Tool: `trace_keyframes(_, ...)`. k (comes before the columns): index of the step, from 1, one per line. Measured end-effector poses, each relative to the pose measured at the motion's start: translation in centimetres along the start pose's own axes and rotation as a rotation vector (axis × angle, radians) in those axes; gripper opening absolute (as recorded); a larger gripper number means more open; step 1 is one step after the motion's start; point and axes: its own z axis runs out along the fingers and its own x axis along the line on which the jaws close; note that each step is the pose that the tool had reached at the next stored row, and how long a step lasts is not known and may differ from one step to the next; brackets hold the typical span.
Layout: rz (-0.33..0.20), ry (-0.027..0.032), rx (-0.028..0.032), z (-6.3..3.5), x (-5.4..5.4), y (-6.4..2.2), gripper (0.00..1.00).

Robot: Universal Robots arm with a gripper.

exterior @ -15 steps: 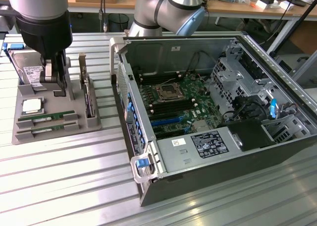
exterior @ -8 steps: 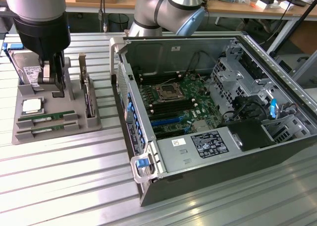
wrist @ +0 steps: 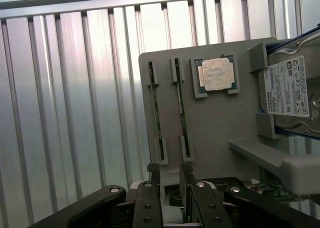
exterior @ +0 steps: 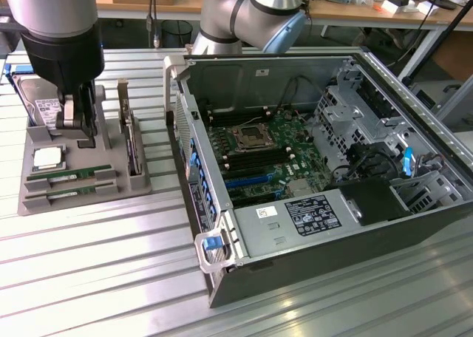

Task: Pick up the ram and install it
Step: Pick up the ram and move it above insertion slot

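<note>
Two ram sticks, thin and green, stand on edge in slots of the grey parts tray (exterior: 111,193). One ram (exterior: 70,174) is nearer the tray's middle; the other ram (exterior: 72,191) runs along the tray's front edge. In the wrist view they are parallel strips, one ram (wrist: 156,115) beside the other ram (wrist: 182,113). My gripper (exterior: 79,130) hangs above the tray's back half, between the hard drive and the expansion card. Its black fingers (wrist: 150,175) stand slightly apart, open and holding nothing, in line with the sticks' near ends. The gripper (wrist: 169,175) is above the tray.
The tray also carries a CPU (exterior: 48,158), a silver hard drive (exterior: 41,104) and a dark expansion card (exterior: 131,141). At the exterior view's right lies the open computer case (exterior: 414,226) with its motherboard (exterior: 259,148) and memory slots. The table is ribbed metal.
</note>
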Motion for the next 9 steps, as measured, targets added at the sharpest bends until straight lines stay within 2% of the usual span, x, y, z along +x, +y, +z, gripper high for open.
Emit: trace_keyframes(9,0.0,0.0001,0.0,0.74,0.02,0.13,0.3)
